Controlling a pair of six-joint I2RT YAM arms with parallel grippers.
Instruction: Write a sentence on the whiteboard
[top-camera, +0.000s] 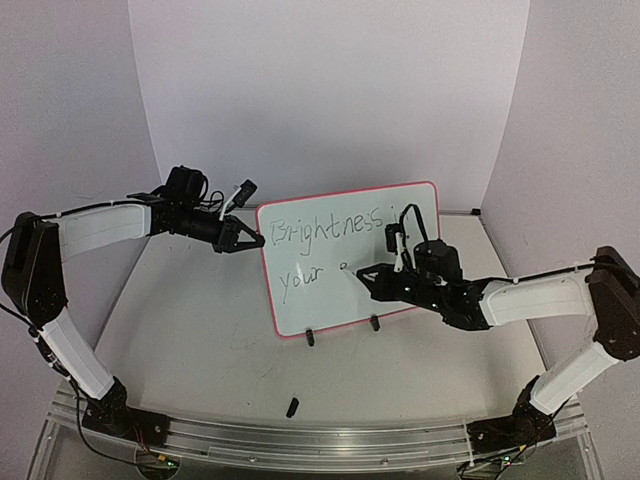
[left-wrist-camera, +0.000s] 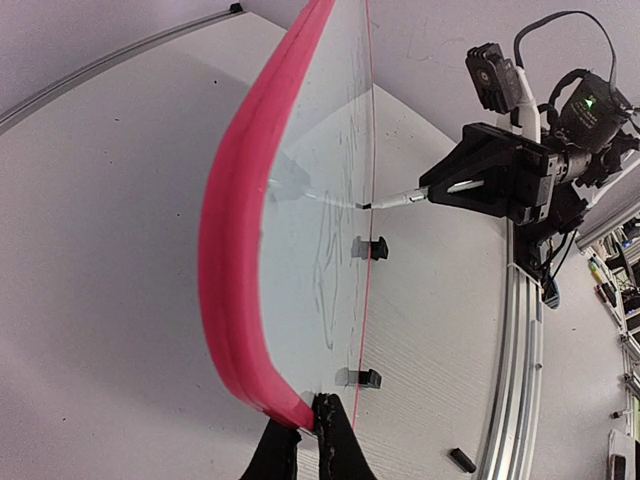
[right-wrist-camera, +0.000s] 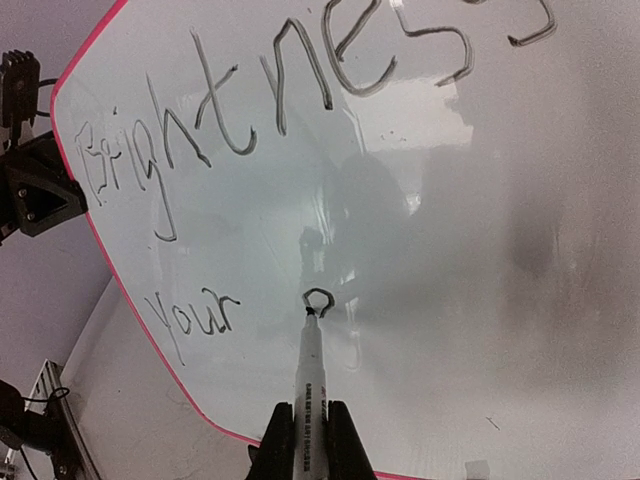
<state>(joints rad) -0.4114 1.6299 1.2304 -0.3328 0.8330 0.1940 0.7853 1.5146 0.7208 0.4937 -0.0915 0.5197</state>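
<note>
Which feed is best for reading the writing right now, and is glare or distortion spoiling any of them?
Right wrist: sharpest, the sentence reads clearly, though a grey reflection above the marker dulls the middle of the whiteboard. Left wrist: board nearly edge-on and bowed by lens distortion, strokes unreadable. Top external: evenly lit, no harsh glare, letters small but legible.
</note>
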